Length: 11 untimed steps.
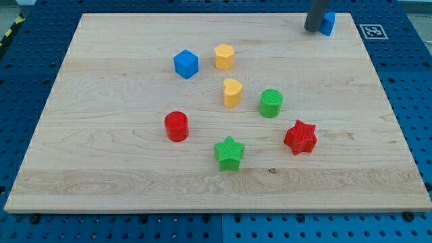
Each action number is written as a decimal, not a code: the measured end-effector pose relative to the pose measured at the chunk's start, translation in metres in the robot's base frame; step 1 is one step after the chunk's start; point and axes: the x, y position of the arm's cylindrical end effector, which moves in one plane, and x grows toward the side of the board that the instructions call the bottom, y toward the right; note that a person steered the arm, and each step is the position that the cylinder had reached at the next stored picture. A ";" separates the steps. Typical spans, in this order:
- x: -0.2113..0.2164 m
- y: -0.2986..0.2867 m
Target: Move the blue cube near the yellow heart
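The blue cube (185,64) sits on the wooden board (101,135) at the upper middle-left. The yellow heart (232,92) lies a little below and to the right of it, about a block's width apart. My tip (312,30) is at the view's top right, far from both, touching the left side of a second blue block (328,23) that it partly hides.
A yellow hexagon block (225,57) stands just right of the blue cube. A green cylinder (271,102), a red cylinder (177,125), a green star (229,152) and a red star (300,137) lie lower on the board.
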 end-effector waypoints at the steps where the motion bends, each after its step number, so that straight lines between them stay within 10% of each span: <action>1: 0.006 0.001; 3: 0.007 0.008; 7: 0.051 -0.296; 11: 0.123 -0.240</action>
